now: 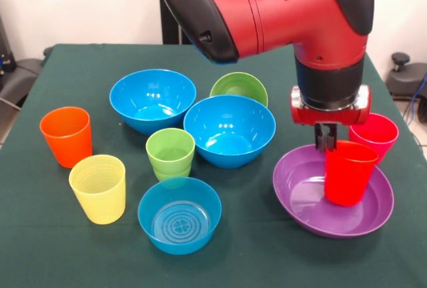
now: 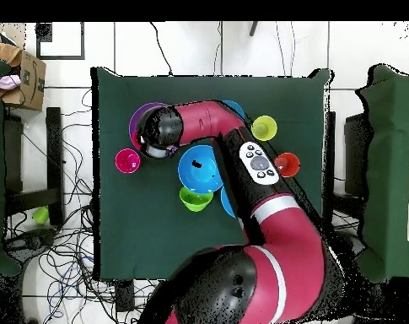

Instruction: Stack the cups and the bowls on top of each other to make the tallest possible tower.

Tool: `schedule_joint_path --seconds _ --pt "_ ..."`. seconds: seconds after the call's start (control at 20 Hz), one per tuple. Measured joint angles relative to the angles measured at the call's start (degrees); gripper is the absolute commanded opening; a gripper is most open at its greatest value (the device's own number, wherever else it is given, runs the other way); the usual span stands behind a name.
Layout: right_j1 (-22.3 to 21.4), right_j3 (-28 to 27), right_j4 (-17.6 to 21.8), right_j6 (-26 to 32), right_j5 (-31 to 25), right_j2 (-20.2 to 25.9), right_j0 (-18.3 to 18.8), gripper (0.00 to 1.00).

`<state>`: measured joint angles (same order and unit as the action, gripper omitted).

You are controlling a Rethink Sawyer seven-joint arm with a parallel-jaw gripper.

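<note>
Plainly, no tower is standing yet. The pincer point(image 1: 326, 145) is reaching down from above, its fingers closed on the rim of the red cup point(image 1: 348, 172), which is sitting upright inside the purple bowl point(image 1: 303, 211) at the tabletop point(image 1: 60, 248) edge. The pinkish-red cup point(image 1: 377, 133) is waiting just behind that bowl. Two large blue bowls point(image 1: 153, 98), the small blue bowl point(image 1: 179, 215), green bowl point(image 1: 239, 87), and orange point(image 1: 65, 135), yellow point(image 1: 99, 187) and light green point(image 1: 171, 153) cups are all sitting apart, unstacked. Nearly everything is remaining to do.
</note>
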<state>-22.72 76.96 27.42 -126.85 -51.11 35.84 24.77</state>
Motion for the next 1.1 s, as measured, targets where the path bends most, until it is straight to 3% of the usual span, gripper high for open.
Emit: schedule_joint_path --seconds 0.25,0.6,1.1 --pt "-5.33 4.91 -1.38 0.91 -5.37 1.15 2.99 0.0" --pt "-10.17 7.7 -1.46 3.03 -10.25 2.27 7.33 0.0" --pt "-11.08 8.35 -1.27 7.28 -11.19 3.65 12.35 0.0"
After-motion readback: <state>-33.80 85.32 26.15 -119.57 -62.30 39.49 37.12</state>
